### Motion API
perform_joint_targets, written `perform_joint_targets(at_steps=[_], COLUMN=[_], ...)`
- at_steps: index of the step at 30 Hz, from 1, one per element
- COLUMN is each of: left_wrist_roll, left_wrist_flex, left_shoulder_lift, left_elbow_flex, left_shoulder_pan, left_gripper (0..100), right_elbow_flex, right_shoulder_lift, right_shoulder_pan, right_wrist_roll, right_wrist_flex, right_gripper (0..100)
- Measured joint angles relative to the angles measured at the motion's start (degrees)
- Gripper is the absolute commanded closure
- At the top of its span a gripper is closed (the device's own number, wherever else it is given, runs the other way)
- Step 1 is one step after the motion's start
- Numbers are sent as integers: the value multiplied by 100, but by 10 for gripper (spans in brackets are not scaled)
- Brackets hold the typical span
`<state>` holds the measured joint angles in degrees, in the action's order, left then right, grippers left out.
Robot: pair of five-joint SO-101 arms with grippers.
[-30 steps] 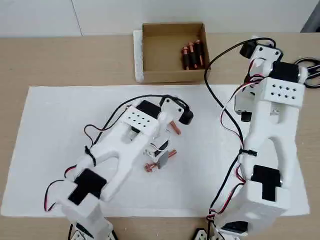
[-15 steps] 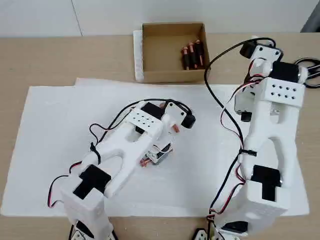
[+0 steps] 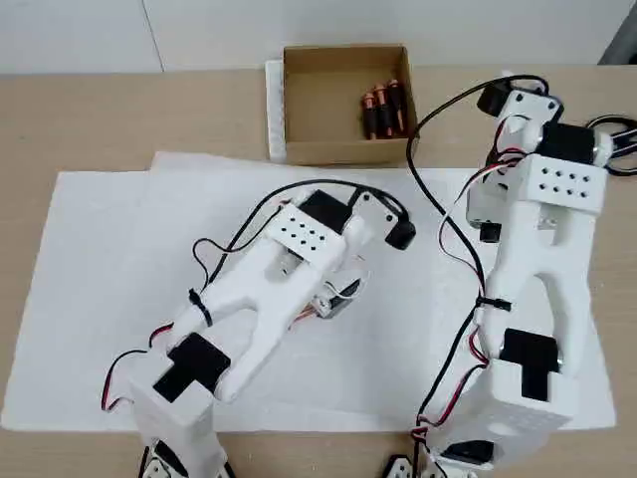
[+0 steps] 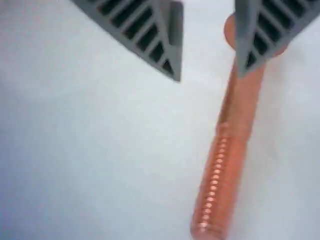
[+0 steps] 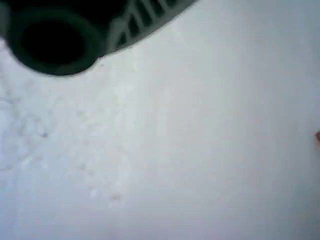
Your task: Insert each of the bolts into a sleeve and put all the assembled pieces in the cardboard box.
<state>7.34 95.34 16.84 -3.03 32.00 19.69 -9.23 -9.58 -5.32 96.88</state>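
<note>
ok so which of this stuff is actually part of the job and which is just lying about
Job: copper bolt at the open left fingers; black sleeve in the right fingers; cardboard box; assembled pieces inside it.
Lying about: white sheet; wooden table; black cables at its right edge.

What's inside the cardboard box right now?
A small cluster of copper-and-black assembled pieces lies by one side wall of the cardboard box. The rest of its floor looks bare, though the near wall hides a thin strip of it.
</note>
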Motion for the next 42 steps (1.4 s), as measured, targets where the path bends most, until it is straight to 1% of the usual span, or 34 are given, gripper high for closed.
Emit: perform_joint_targets(at_steps=[5, 8, 12, 14, 22, 24, 28, 31, 36, 38, 40, 42], left_wrist_roll=[26, 62, 35, 35, 35, 35, 35, 53, 62, 62, 62, 62], left_wrist_flex=[62, -44, -211, -281, -510, -510, -615, -765, -782, -782, -782, -782], left_shoulder_lift=[35, 35, 35, 105, 264, 299, 387, 624, 914, 949, 949, 958], left_elbow_flex=[-35, -35, -35, 9, 316, 316, 343, 352, 273, 273, 273, 273], left_shoulder_pan=[-9, -62, -352, -501, -554, -554, -545, -536, -448, -404, -334, -237], left_gripper=[932, 928, 852, 831, 831, 845, 919, 923, 925, 951, 998, 994], right_elbow_flex=[0, 0, 0, 0, 0, 0, 0, 0, 0, 0, 0, 0], right_shoulder_lift=[0, 0, 0, 0, 0, 0, 0, 0, 0, 0, 0, 0], right_shoulder_pan=[0, 0, 0, 0, 0, 0, 0, 0, 0, 0, 0, 0], right_wrist_roll=[0, 0, 0, 0, 0, 0, 0, 0, 0, 0, 0, 0], right_wrist_flex=[0, 0, 0, 0, 0, 0, 0, 0, 0, 0, 0, 0], right_gripper=[995, 995, 995, 995, 995, 995, 995, 995, 995, 995, 995, 995])
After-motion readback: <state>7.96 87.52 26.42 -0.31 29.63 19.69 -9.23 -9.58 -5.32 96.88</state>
